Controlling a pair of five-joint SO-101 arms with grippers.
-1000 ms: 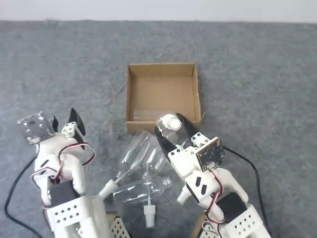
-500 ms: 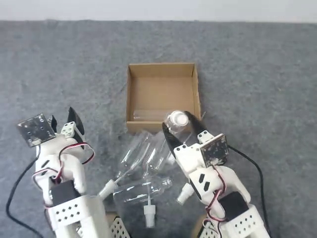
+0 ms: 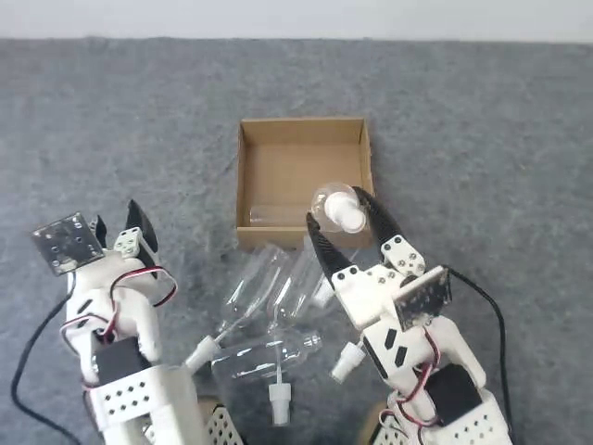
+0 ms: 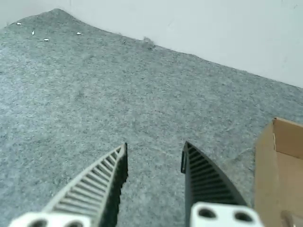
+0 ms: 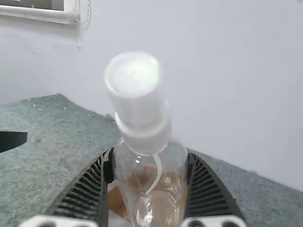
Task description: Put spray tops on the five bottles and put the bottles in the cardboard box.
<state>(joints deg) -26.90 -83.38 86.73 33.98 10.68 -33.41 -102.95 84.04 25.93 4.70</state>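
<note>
My right gripper (image 3: 341,223) is shut on a clear bottle (image 3: 335,208) with a white spray top, held upright over the near right corner of the cardboard box (image 3: 303,130). The right wrist view has that bottle (image 5: 149,170) between my black fingers (image 5: 85,191), its white top (image 5: 136,94) pointing up. One clear bottle (image 3: 278,214) lies inside the box along its near wall. Three more bottles (image 3: 267,283) lie on the carpet in front of the box, with spray tops (image 3: 280,400) near them. My left gripper (image 3: 121,227) stands open over bare carpet at the left, its fingers (image 4: 106,177) apart with nothing between them.
Grey carpet (image 3: 482,148) covers the table, with free room left, right and beyond the box. A white wall (image 4: 189,23) runs along the far edge. The box corner (image 4: 279,161) shows in the left wrist view.
My right gripper has lifted the bottle higher at the near right corner of the box. The left arm has stayed put.
</note>
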